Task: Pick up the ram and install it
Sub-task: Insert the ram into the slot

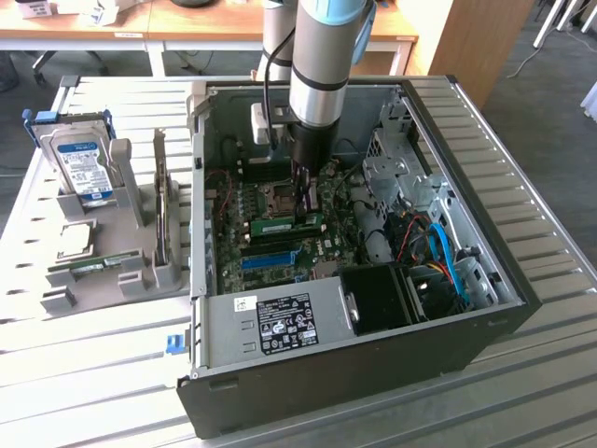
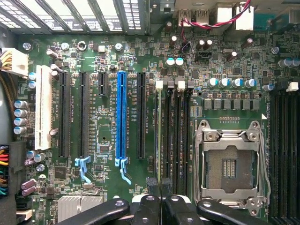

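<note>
Hard drive (image 1: 82, 168) stands in a grey holder (image 1: 131, 275) on the table (image 1: 532, 392), outside the computer case (image 1: 373, 364) on the exterior view's left. Inside the case, the ram (image 1: 283, 225) sits on edge in a motherboard slot. The gripper (image 1: 304, 201) hangs just above it, fingers (image 2: 153, 186) pressed together over one end of the ram's top edge.

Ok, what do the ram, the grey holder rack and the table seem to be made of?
Ram: matte green circuit board, probably fibreglass laminate.
Holder rack: dull, uniform grey with chunky moulded posts, likely plastic, possibly printed.
Table: pale slats with a soft sheen, apparently aluminium or similar metal.
</note>
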### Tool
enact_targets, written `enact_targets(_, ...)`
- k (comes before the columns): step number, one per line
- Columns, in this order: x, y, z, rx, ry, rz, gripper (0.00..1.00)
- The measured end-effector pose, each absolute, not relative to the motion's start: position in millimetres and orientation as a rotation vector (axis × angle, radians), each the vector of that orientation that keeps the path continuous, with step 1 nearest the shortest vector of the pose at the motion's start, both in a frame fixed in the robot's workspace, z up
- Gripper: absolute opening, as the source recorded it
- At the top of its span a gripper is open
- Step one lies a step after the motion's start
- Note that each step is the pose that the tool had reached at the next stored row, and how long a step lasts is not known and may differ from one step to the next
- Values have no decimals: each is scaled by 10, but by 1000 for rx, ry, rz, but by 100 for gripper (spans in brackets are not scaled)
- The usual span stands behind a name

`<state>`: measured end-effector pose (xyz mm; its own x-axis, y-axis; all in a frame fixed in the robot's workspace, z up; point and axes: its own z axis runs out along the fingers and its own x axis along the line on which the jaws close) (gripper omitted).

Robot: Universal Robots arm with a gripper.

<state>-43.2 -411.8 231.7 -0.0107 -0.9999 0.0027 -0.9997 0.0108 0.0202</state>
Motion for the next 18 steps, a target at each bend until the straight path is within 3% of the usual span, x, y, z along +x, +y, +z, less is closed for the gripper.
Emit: enact_targets(18,-432,-4117,2303,2198,-2222,-20,12)
